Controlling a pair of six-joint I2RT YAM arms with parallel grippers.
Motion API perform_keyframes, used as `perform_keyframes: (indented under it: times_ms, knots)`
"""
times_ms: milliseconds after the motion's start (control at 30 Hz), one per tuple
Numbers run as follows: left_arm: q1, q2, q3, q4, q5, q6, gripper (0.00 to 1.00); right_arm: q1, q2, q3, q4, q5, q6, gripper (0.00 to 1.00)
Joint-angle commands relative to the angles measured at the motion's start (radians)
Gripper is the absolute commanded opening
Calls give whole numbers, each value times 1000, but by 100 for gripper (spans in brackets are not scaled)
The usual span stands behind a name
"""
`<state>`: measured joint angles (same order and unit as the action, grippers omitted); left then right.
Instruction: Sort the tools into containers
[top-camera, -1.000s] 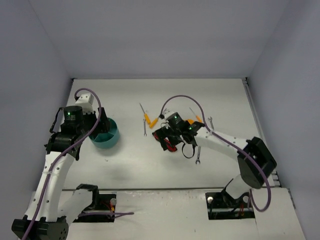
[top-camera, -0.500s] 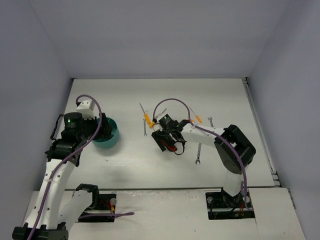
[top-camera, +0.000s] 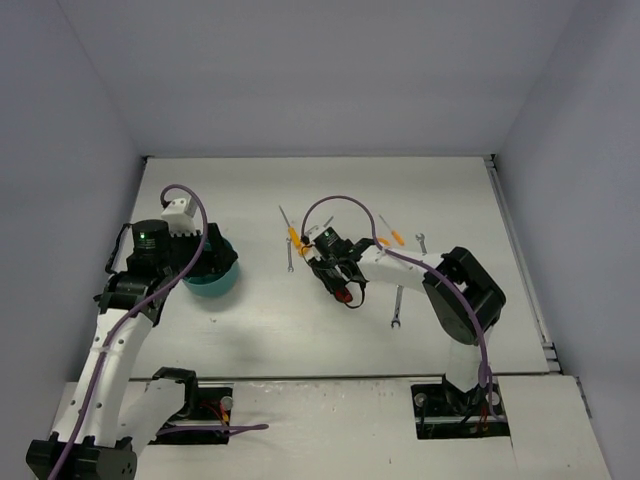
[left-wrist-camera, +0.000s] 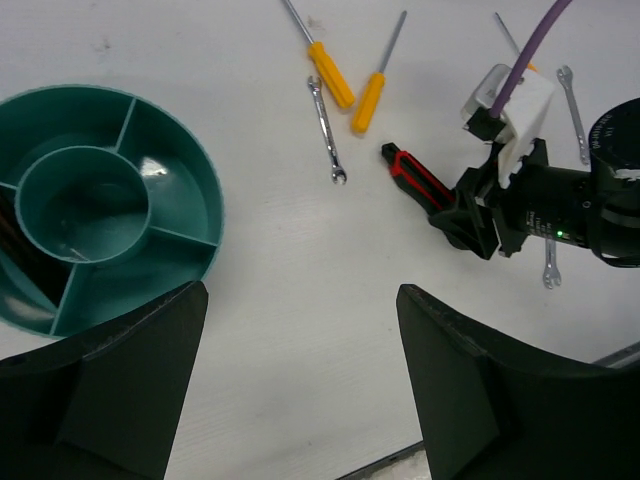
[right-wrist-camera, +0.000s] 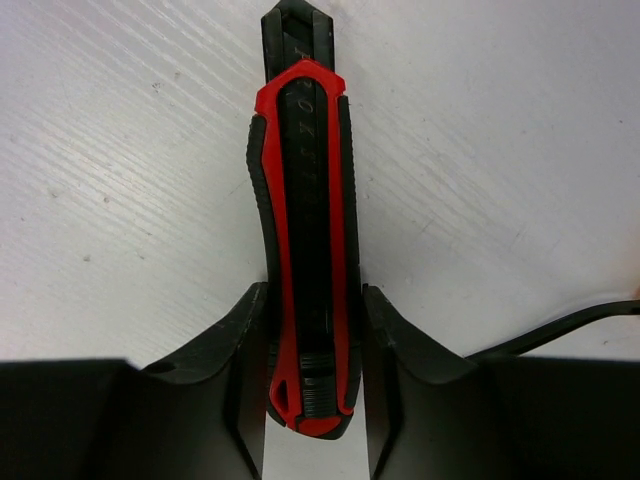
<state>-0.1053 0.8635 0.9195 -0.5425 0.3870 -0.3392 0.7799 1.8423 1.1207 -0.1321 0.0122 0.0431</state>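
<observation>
the right claw (right-wrist-camera: 313, 300) is pinching the rear end of the red-and-black utility knife (right-wrist-camera: 305, 170), one finger against each flank. the knife lies flat on the white table (right-wrist-camera: 520, 150), its nose toward the top of the right wrist frame. in the left wrist frame the knife sits right of centre, slanting down into that claw.

the left claw (left-wrist-camera: 300, 330) is spread wide with nothing between its fingers. it hangs over the round teal plastic bowl with inner dividers (left-wrist-camera: 210, 195), which fills the left of that frame. something dark lies in a compartment at the bowl's left edge, too cut off to name.

at the top centre of the same frame lie one orange-handled thin screwdriver (left-wrist-camera: 330, 75) and another orange-handled screwdriver (left-wrist-camera: 368, 100), handles close together. a small silver wrench (left-wrist-camera: 328, 135) lies just beside the first one's handle, running down toward mid-frame. all three are well apart from the bowl.
</observation>
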Motion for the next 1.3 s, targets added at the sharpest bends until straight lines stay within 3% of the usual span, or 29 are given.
perform_keyframes:
  times_ms: [0,233,533,767,1067,1133,1267]
  knots:
    - [-23,26,39,82,104,-106,74,8,-29,33,-22,14,-19,1]
    - [-147,67,90,142,70,-268,74,48,-222,51,9,23,-35,0]
    - [-294,159,127,407,22,-414,74,112,-508,19,124,-4,-34,0]
    - [-413,229,196,483,-80,-411,74,122,-584,17,169,-38,-34,0]
    - [-484,296,214,495,-150,-409,73,125,-614,14,190,-52,-32,0]
    - [-496,298,216,492,-175,-405,67,125,-616,13,194,-52,-32,0]
    - [-514,298,217,499,-206,-397,40,125,-614,6,206,-55,-28,0]
